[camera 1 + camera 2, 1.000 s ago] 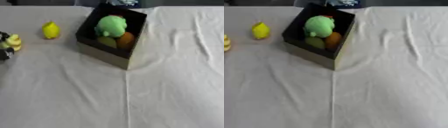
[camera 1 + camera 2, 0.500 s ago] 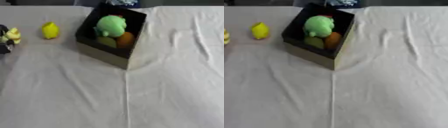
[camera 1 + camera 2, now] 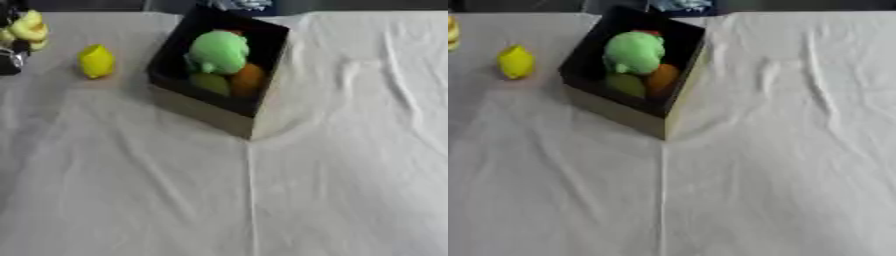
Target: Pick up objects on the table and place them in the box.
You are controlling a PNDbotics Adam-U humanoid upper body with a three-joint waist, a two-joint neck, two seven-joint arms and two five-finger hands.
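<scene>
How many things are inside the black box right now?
4 show in the black cardboard box: a light green soft toy on top, a rounded orange thing below it, a yellow-green rounded thing beside that, and a red thing behind the toy. Others may lie hidden underneath.

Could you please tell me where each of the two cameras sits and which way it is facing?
Left eye view: in the robot's head, facing down at the table and box; the dark left hand shows at the left edge beside a pale yellow thing.
Right eye view: same head, slightly further right, facing down likewise; no hand shows.
Shared: the box, the green toy inside it, and the yellow fruit to its left.
</scene>
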